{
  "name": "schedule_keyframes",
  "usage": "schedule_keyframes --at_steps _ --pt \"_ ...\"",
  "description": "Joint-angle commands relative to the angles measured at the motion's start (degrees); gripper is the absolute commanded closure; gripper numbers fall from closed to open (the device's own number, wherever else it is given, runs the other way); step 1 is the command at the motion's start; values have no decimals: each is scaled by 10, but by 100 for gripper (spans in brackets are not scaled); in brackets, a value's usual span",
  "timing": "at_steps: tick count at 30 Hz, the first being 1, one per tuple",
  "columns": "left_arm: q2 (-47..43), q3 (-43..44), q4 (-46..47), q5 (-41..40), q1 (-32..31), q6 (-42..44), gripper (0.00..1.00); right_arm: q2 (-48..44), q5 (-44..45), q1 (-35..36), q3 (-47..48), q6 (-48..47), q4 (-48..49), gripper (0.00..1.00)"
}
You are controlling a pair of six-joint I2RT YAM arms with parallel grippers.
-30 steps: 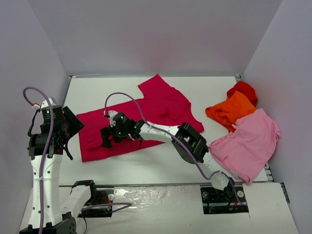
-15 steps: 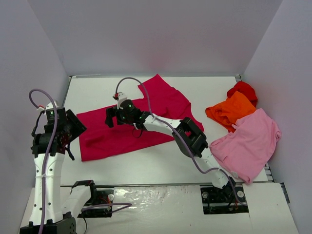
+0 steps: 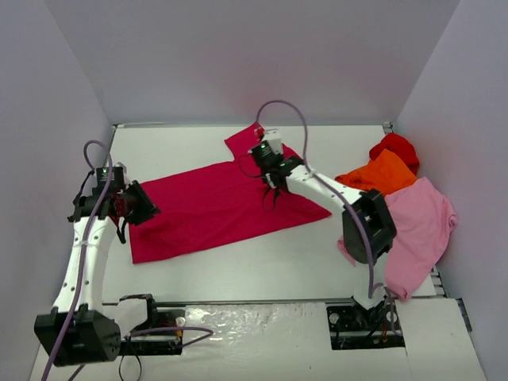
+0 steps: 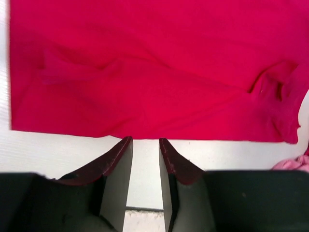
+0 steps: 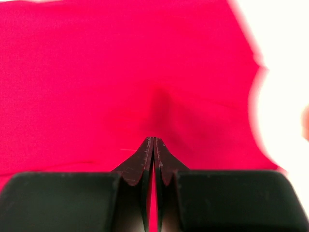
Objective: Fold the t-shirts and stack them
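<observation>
Over the raspberry-red t-shirt (image 3: 214, 206), right pincer (image 5: 153, 139) hovers empty; left pincer (image 4: 145, 140), beside its edge, nearly shut.

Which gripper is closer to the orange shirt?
Right. The right gripper hovers over the raspberry shirt near its end facing the orange shirt; the left gripper is at the opposite end.

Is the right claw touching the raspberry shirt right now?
Not touching. The right wrist view shows the right claw shut and empty above the raspberry shirt.
</observation>
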Motion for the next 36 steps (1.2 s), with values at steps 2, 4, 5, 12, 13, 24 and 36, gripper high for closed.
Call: schedule_keyframes --at_steps 2,4,5,12,13,24,36 --pt "73 -27 80 92 -28 -28 93 -93 2 -49 -95 74 -95 100" --pt "99 -29 90 95 -41 -33 100 -89 -8 -60 -117 78 -98 100" --pt "110 -28 94 97 -52 -35 100 -86 -13 -63 -122 78 -100 100" --pt "206 -39 145 116 -99 -47 100 -44 -45 -65 -131 74 -98 100" --pt "218 -43 156 121 -104 -50 100 -40 -44 -66 -129 73 -95 100" --pt "305 -46 216 120 -155 -70 100 23 -52 -87 -104 63 -47 100" --pt "306 -48 204 103 -157 -57 100 62 -72 -100 -34 56 -38 100"
